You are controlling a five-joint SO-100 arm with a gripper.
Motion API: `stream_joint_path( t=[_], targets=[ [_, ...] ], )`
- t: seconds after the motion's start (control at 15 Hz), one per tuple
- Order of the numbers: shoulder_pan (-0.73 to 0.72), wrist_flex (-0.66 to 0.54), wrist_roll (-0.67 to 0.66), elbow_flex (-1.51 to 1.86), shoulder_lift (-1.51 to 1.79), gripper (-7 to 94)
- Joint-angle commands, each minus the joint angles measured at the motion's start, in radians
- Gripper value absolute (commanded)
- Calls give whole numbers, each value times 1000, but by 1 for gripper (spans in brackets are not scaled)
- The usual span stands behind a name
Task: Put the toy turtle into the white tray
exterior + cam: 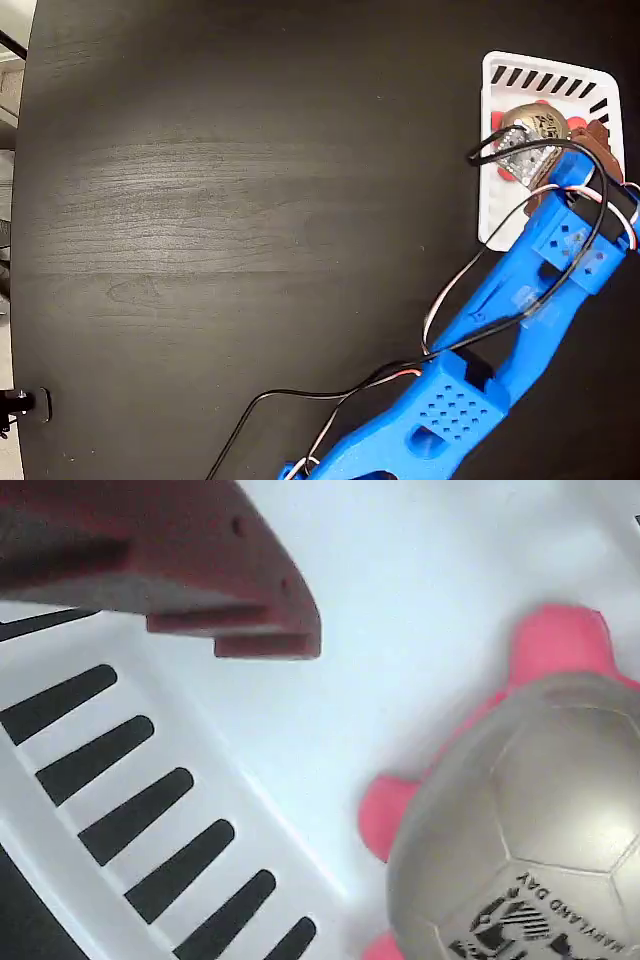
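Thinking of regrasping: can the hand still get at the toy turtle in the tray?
Probably yes. The hand sits right over the toy turtle inside the white tray, and the wrist view shows nothing covering its shell.

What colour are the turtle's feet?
Bright pink-red, clearest in the wrist view on the metallic-shelled toy turtle lying in the white slotted tray.

Gold-shelled toy turtle [532, 128] with pink feet, upright, lying inside white tray [500, 85] with black stripes

Toy turtle [530, 820] cropped; white tray [492, 150] partly hidden.
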Motion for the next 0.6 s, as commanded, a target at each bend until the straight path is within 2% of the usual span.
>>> stream_joint_path(
  t=[0.0,0.07,0.13,0.2,0.53],
  targets=[
    [18,17,15,-110,181,36],
    [18,14,23,-91,213,18],
    [17,12,29,-60,249,6],
    [12,6,35,-26,285,0],
    [-106,-69,103,350,689,0]
  ],
)
